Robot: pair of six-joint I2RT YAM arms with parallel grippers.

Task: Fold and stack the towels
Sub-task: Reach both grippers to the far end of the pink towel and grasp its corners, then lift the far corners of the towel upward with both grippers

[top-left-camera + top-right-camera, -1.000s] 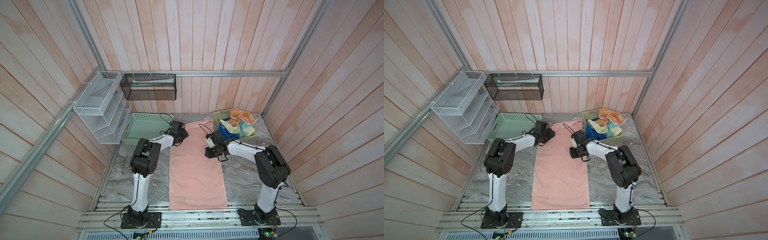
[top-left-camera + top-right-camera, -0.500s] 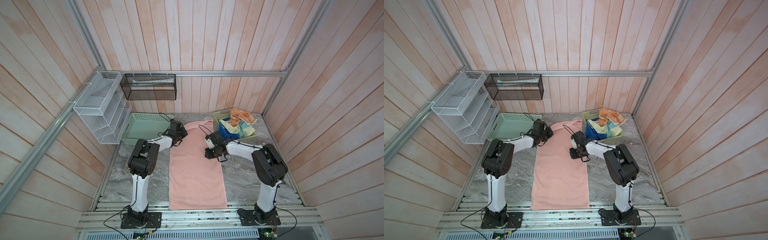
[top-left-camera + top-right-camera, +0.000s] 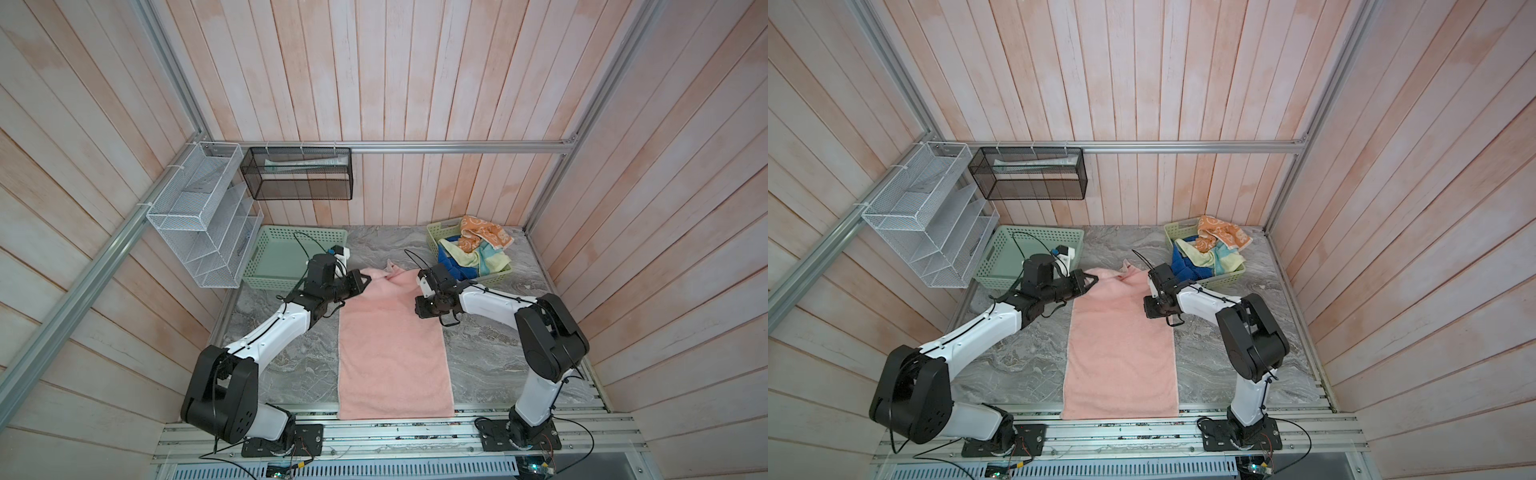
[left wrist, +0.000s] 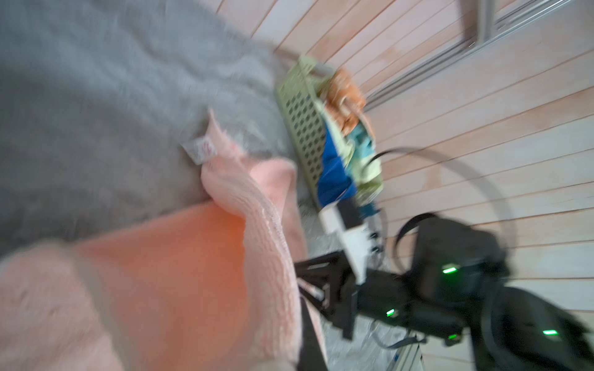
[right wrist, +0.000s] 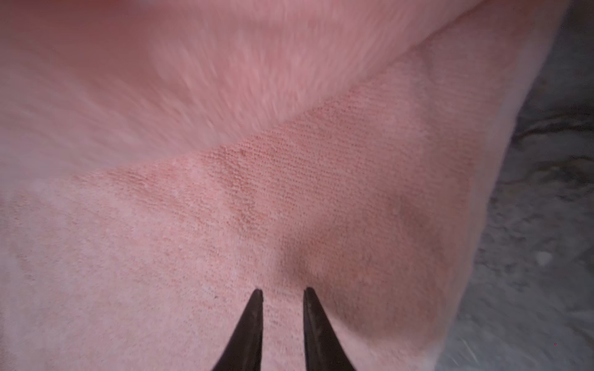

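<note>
The pink towel (image 3: 392, 357) (image 3: 1121, 357) lies lengthwise down the middle of the table (image 3: 490, 361). It is flat over most of its length, and its near end reaches the table's near edge. Its far end is rumpled, with a small peak raised at the middle.

The left gripper (image 3: 366, 279) is clenched on the towel's far-left corner. The blurred left wrist view shows the cloth bunched up close. The right gripper (image 5: 283, 290) points down at the towel just inside its right edge, toward the far end. Its jaws stand a little apart with cloth showing between them, and they do not pinch any of it yet.

At the far right, the right basket (image 3: 434, 230) holds the other towels in a heap: the orange towel (image 3: 482, 232) on top, the yellow towel (image 3: 459, 254) below it, and the blue towel (image 3: 446, 262) lowest. The left basket (image 3: 266, 266) sits at the far left, beyond the left gripper.
</note>
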